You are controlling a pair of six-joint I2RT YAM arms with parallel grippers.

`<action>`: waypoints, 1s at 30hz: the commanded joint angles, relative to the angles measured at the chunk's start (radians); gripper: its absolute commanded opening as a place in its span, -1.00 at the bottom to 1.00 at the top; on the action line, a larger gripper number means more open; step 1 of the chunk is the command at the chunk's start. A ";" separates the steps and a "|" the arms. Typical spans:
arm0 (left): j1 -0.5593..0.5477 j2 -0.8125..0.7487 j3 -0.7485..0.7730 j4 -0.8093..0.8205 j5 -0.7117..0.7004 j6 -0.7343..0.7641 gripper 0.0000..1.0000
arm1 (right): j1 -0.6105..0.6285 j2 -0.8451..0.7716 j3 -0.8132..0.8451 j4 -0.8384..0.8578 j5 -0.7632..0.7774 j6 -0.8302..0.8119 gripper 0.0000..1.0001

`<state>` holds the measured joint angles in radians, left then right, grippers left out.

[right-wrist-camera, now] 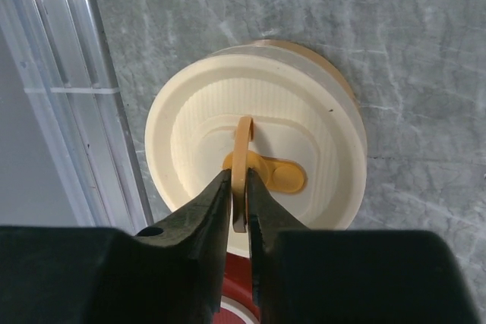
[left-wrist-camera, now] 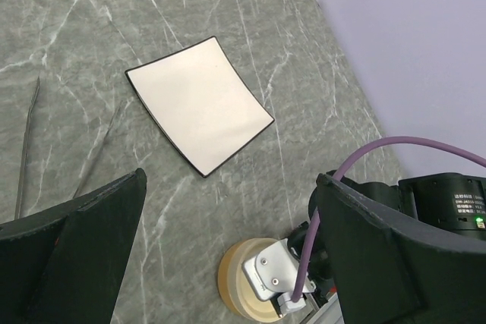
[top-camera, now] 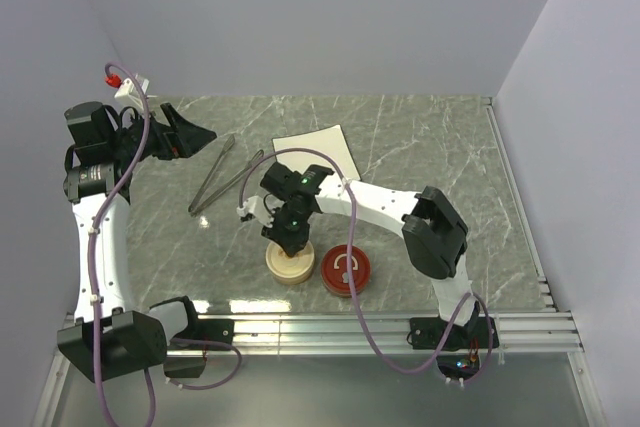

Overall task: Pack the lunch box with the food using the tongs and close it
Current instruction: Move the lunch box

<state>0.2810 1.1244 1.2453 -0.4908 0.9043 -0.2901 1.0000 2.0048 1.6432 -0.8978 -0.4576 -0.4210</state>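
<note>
The lunch box (top-camera: 283,267) is a round cream tub near the table's front, with its cream lid (right-wrist-camera: 304,111) sitting on it. My right gripper (top-camera: 293,240) points down at a slant over it. In the right wrist view its jaws (right-wrist-camera: 238,177) pinch the upright orange loop handle (right-wrist-camera: 243,138) at the lid's centre. The silver tongs (top-camera: 222,179) lie flat on the table left of the plate, their thin arms (left-wrist-camera: 27,142) spread. My left gripper (top-camera: 186,134) hovers wide open at the far left, holding nothing (left-wrist-camera: 228,187). The food is out of view.
A white square plate (top-camera: 315,152) with a dark rim lies bare at the back centre (left-wrist-camera: 197,104). A red round disc with a white ring mark (top-camera: 346,270) sits just right of the lunch box. A metal rail (top-camera: 400,325) runs along the near edge.
</note>
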 commanded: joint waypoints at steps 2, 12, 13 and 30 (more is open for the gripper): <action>0.004 -0.026 -0.001 0.024 0.027 0.017 0.99 | 0.035 -0.024 -0.005 -0.053 0.043 0.014 -0.52; 0.004 -0.038 0.005 0.034 0.033 0.017 0.99 | 0.066 -0.054 0.030 -0.085 0.043 0.036 -0.28; 0.004 -0.037 0.005 0.034 0.033 0.017 0.99 | 0.071 -0.058 0.030 -0.084 0.043 0.036 -0.28; 0.004 -0.040 0.009 -0.035 0.064 0.086 0.99 | 0.101 -0.126 0.096 -0.099 0.097 0.076 0.05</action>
<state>0.2810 1.1114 1.2434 -0.5026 0.9382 -0.2527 1.1000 1.9717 1.6718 -0.9871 -0.3931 -0.3618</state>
